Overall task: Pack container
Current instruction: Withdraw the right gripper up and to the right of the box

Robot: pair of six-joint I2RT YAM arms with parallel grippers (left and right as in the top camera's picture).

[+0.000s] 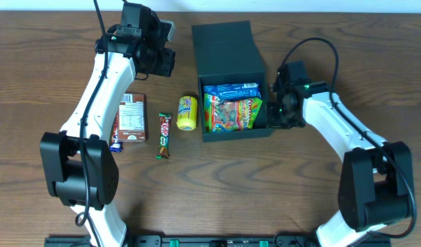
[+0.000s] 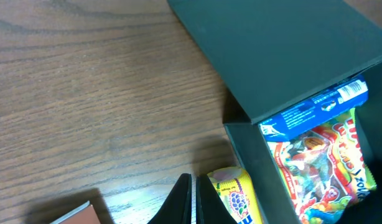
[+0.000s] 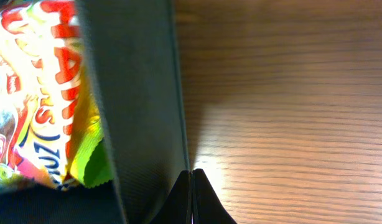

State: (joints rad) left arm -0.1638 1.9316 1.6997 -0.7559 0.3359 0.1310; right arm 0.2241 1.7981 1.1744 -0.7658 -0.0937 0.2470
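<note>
The container (image 1: pixel 232 132) is a dark teal box in the middle of the table, its flap lid (image 1: pixel 224 46) folded back. Inside lie a blue candy bag (image 1: pixel 231 89) and a colourful gummy bag (image 1: pixel 232 113). My left gripper (image 1: pixel 162 63) hovers left of the lid. In the left wrist view its fingers (image 2: pixel 194 182) are shut with nothing between them, and a yellow packet (image 2: pixel 236 196) lies just beside them. My right gripper (image 1: pixel 274 110) is shut and empty. Its tips (image 3: pixel 191 172) rest against the outside of the container's right wall (image 3: pixel 138 93).
Left of the container, on the wooden table, lie a yellow packet (image 1: pixel 187 112), a chocolate bar (image 1: pixel 163 135) and a brown and white carton (image 1: pixel 131 118). A small blue item (image 1: pixel 116 145) sits by the carton's lower left corner.
</note>
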